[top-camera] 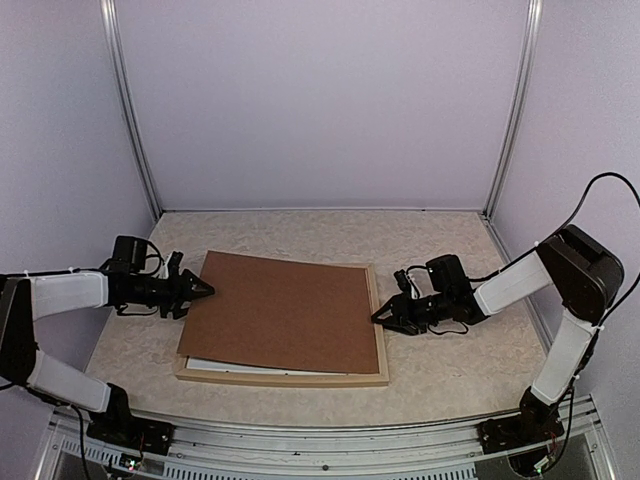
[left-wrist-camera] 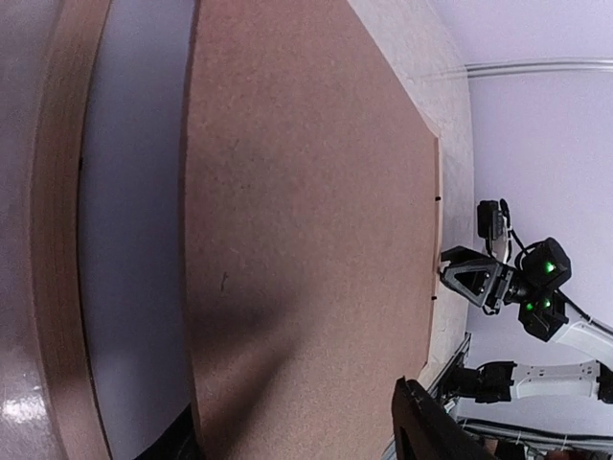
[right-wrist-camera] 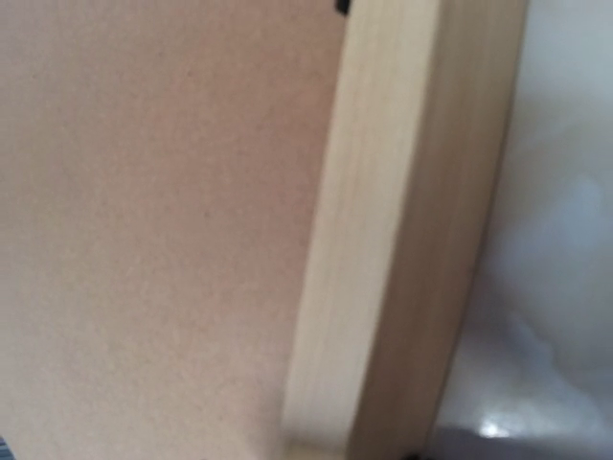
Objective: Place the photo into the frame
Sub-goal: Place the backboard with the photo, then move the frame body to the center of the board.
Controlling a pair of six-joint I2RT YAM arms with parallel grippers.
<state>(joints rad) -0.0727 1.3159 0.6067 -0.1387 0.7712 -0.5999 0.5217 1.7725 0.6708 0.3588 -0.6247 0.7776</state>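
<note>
The left arm (top-camera: 68, 293) and right arm (top-camera: 512, 283) wear white link covers between black joints. The left gripper (top-camera: 205, 290) and right gripper (top-camera: 381, 317) are black. A black cable (top-camera: 603, 176) loops over the right arm's elbow, and green lights (left-wrist-camera: 549, 267) glow on its wrist.

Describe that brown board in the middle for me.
The board is a thin, flat, rectangular brown sheet, matte and finely speckled, like hardboard. It lies askew on the pale wooden frame, not seated inside: it hides the left and far rails, while the right and near rails show. A white strip peeks out beneath its near edge. The left jaws stand open at its left edge; contact cannot be told.
</note>
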